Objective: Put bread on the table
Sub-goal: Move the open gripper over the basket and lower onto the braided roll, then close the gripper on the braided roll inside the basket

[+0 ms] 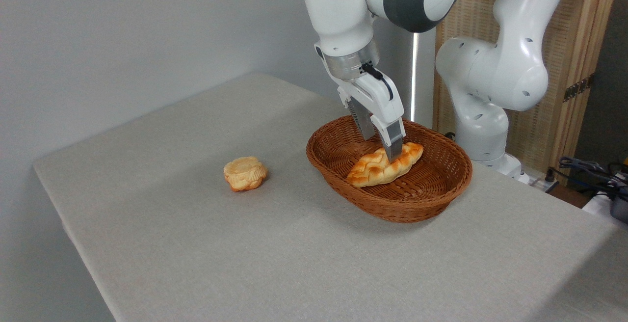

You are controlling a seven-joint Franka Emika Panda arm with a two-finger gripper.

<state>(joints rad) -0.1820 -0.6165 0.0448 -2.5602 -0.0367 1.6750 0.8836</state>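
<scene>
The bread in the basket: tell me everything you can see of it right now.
The bread is a long braided loaf, golden-orange with browned knobs and pointed ends. It lies inside the wicker basket, slanting up to the right. The gripper straddles its upper middle, the near finger against its crust; it is not clamped.

Braided golden bread (pixel 380 166) lying in basket (pixel 431 199).

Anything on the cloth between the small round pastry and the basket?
No. In the camera view, bare table cloth separates the pastry from the basket; nothing lies there.
</scene>
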